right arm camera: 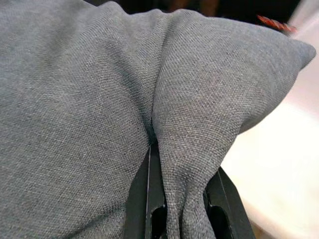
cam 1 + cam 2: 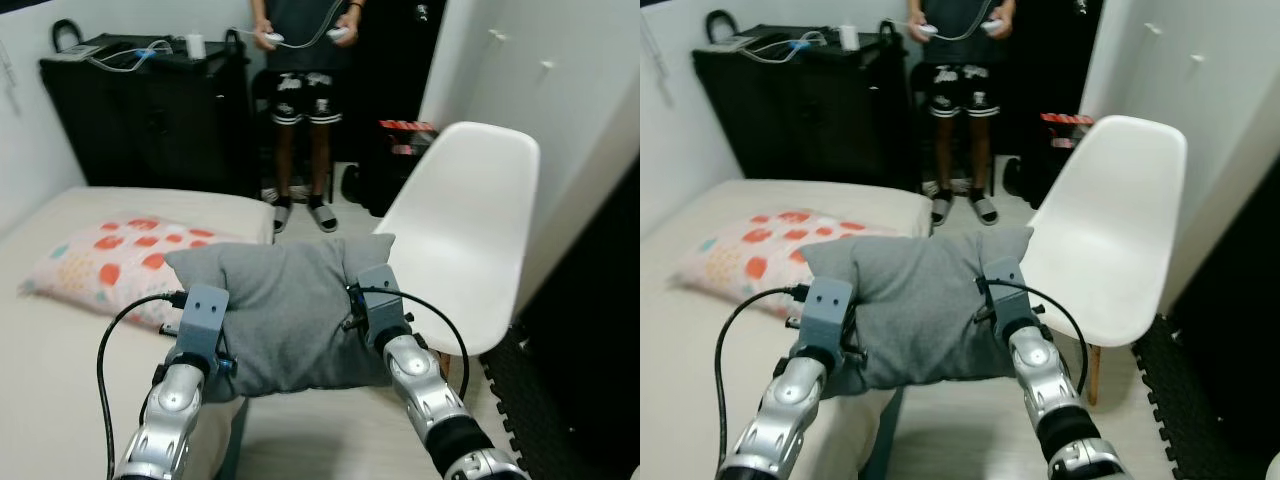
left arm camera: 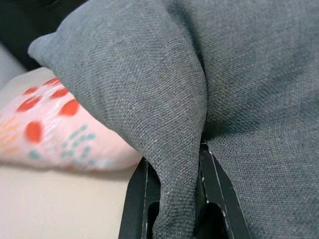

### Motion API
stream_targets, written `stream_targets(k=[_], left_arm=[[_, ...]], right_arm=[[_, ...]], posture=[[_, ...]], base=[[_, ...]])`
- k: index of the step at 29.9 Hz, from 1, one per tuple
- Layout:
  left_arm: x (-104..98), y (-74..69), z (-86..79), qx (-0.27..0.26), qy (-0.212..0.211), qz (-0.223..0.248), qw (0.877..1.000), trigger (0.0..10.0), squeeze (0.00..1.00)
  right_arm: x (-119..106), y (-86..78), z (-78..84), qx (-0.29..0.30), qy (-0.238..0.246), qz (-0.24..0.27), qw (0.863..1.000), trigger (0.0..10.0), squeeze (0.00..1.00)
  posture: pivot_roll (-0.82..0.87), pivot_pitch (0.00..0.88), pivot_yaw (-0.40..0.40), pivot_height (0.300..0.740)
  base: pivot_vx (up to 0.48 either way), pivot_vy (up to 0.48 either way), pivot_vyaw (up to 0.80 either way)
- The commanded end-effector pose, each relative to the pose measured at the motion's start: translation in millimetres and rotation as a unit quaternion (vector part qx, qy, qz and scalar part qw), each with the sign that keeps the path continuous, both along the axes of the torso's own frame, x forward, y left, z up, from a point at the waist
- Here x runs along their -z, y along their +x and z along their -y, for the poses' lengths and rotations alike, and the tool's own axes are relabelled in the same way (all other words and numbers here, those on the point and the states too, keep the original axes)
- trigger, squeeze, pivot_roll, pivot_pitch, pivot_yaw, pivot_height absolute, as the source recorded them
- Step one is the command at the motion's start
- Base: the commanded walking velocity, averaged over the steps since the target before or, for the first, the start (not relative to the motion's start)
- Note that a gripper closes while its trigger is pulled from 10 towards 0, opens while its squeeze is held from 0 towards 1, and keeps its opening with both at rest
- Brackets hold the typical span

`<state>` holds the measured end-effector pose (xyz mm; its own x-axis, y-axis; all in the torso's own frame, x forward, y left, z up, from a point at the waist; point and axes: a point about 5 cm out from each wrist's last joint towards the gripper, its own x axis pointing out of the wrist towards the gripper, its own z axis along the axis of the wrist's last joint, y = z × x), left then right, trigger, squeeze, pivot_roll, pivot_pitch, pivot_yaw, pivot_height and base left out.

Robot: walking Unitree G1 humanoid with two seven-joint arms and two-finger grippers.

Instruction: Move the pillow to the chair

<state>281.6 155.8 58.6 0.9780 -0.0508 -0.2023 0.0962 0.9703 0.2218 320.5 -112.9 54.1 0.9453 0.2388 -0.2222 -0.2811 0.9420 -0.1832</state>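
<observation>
**Pillow lifted, chair to the right**

Grey pillow (image 2: 285, 305) is held over the bed (image 2: 60, 380) edge, near the white chair (image 2: 470, 235). Swing right with both arms level and lower it onto the seat. Left tool (image 3: 174, 199) and right tool (image 1: 182, 199) each pinch a fold of its fabric.

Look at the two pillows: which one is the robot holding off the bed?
The plain grey pillow, pinched by the left gripper and the right gripper. The other pillow, pale with red spots, lies on the bed.
</observation>
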Motion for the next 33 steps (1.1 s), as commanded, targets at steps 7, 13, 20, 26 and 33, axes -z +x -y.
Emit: stream_targets(k=[7,13,20,26,33], left_arm=[[-9.7,6.1,11.5,0.029,0.001,0.021,0.999,10.0,0.00],[-8.3,4.5,12.5,0.026,-0.001,0.020,0.999,10.0,0.00],[-8.0,4.6,11.6,0.018,-0.003,0.021,1.000,10.0,0.00],[-7.9,5.0,11.0,0.014,-0.004,0.022,1.000,10.0,0.00],[-7.4,4.1,9.8,0.010,-0.005,0.021,1.000,10.0,0.00]], right_arm=[[-6.6,2.7,-10.4,-0.019,-0.001,0.014,1.000,10.0,0.00],[-6.4,2.9,-10.2,-0.022,-0.002,0.012,1.000,10.0,0.00],[-6.1,2.6,-10.0,-0.025,-0.003,0.011,1.000,10.0,0.00],[-6.3,2.8,-9.8,-0.028,-0.004,0.010,1.000,10.0,0.00],[-6.9,3.5,-10.3,-0.031,-0.004,0.011,0.999,10.0,0.00]], posture=[[0.08,0.000,0.020,0.721],[0.08,0.000,0.004,0.721],[0.08,0.000,-0.011,0.721],[0.08,0.000,-0.019,0.721],[0.08,0.000,-0.017,0.721]], base=[[0.000,0.000,-0.80],[0.000,0.000,-0.80],[0.000,0.000,-0.80],[0.000,0.000,-0.80],[0.000,0.000,-0.80]])
